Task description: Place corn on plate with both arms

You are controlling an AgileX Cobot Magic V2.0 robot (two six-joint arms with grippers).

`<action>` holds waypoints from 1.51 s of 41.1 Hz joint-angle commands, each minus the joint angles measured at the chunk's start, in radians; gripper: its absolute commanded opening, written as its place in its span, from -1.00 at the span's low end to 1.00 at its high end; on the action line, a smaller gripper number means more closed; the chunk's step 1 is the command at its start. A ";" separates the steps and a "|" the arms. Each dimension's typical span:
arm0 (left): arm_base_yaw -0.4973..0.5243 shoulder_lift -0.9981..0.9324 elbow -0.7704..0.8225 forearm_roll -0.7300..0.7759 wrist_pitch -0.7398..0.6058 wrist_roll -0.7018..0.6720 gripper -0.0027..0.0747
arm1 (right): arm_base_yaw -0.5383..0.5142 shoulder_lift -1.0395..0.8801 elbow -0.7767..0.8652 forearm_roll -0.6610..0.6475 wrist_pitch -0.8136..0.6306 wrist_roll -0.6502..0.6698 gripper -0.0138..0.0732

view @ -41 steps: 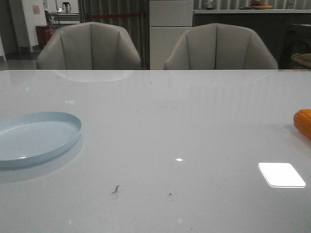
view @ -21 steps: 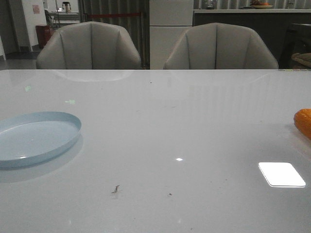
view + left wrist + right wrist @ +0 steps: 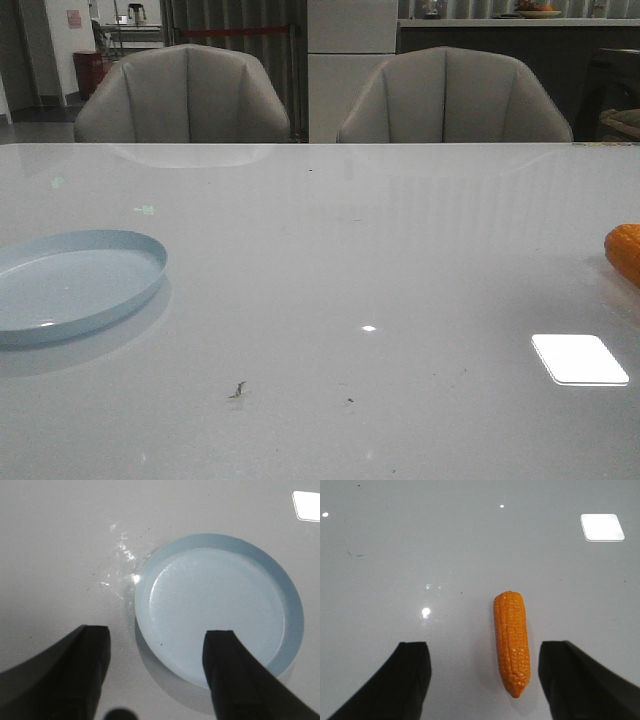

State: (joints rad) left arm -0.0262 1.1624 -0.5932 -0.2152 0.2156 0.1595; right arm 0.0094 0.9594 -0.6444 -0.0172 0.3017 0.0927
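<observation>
Corn, an orange-yellow bumpy cob, lies untouched on the white table at 3 o'clock; the pale blue round plate sits empty at 9. Left gripper and right gripper hover spread, holding nothing; everything remains.

Dim, greyish front view, glossy table mirroring a bright rectangular ceiling-light patch, same glare in both wrist views, soft shadow beside the plate, dark blurred gripper fingers, background murky
</observation>
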 commanded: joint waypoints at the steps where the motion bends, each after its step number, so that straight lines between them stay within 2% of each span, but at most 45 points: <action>1: 0.017 0.039 -0.095 -0.041 -0.029 -0.009 0.32 | -0.005 -0.008 -0.036 -0.009 -0.073 -0.009 0.63; 11: 0.093 0.266 -0.342 -0.030 0.192 -0.009 0.32 | -0.005 -0.008 -0.036 -0.009 -0.073 -0.009 0.63; 21: 0.101 0.500 -0.529 -0.028 0.365 -0.009 0.32 | -0.005 -0.008 -0.036 -0.009 -0.073 -0.009 0.63; 27: 0.101 0.612 -0.592 -0.028 0.404 -0.009 0.32 | -0.005 -0.008 -0.036 -0.009 -0.072 -0.009 0.63; 39: 0.101 0.709 -0.604 -0.032 0.407 -0.009 0.31 | -0.005 -0.008 -0.036 -0.009 -0.037 -0.009 0.63; 43: 0.101 0.719 -0.604 -0.032 0.411 -0.009 0.14 | -0.005 -0.008 -0.036 -0.009 -0.031 -0.009 0.63; 53: 0.101 0.719 -0.604 -0.034 0.415 -0.009 -0.68 | -0.005 -0.008 -0.036 -0.009 -0.031 -0.009 0.63; 62: 0.101 0.719 -0.648 -0.042 0.428 -0.009 -0.69 | -0.005 -0.008 -0.036 -0.009 -0.031 -0.009 0.63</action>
State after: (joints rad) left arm 0.0746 1.9198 -1.1924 -0.2512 0.6439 0.1552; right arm 0.0094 0.9594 -0.6444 -0.0179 0.3373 0.0927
